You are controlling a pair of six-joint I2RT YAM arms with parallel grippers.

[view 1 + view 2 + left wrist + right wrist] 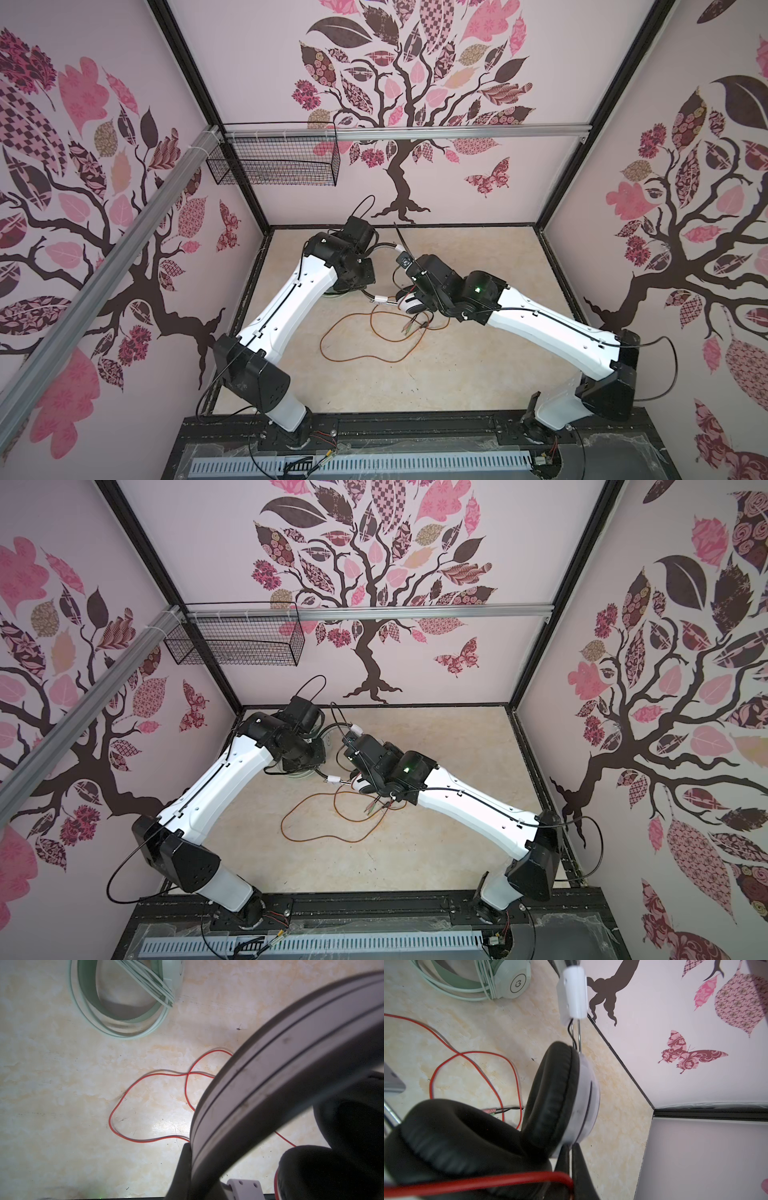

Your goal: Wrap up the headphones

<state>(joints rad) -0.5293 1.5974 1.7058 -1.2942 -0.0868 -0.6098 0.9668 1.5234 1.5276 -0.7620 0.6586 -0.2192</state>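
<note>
The white-and-black headphones (584, 1095) hang well above the table between both arms, black ear pads facing each other. My left gripper (192, 1153) is shut on the striped headband (270, 1068). My right gripper (571, 1148) is shut on the orange-red cord (488, 1183) beside one cup (406, 306). The rest of that cord (365, 340) lies in loose loops on the table, ending in pink and green plugs (490, 1111). The mint-green headphones (508, 978) lie flat further back, pale cord (145, 982) wound round them. In both top views the arms hide the fingers of both grippers.
A black wire basket (274, 162) hangs on the back wall at the left. Patterned walls close the table (478, 291) in on three sides. A black rail (415, 428) carrying the arm bases runs along the front edge.
</note>
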